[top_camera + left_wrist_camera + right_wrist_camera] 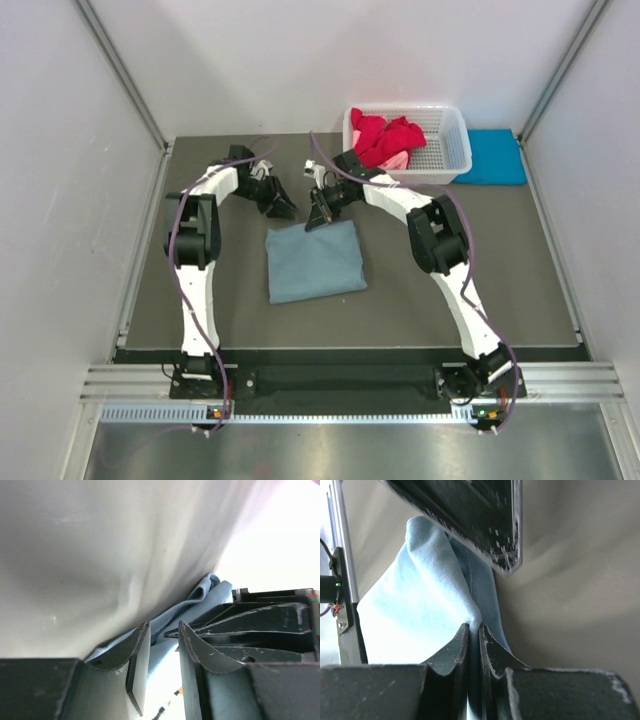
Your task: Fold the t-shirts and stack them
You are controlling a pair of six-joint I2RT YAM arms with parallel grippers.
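Observation:
A dusty grey-blue t-shirt [315, 260] lies folded into a rectangle mid-table. My right gripper [322, 215] sits at the shirt's far edge, shut on a fold of the cloth [415, 600], which bunches up between its fingertips [474, 627]. My left gripper [283, 208] is just left of it at the far left corner, open. Its jaws [162, 627] stand apart, with the blue cloth [210, 592] just past the tips. Red shirts [385, 138] and a pink one [397, 160] are heaped in the basket. A turquoise shirt [492, 157] lies folded at the far right.
The white lattice basket [445, 150] stands at the back right of the dark table mat [480, 260], close behind my right arm. Pale enclosure walls and metal rails [125, 75] run along the left, right and back sides.

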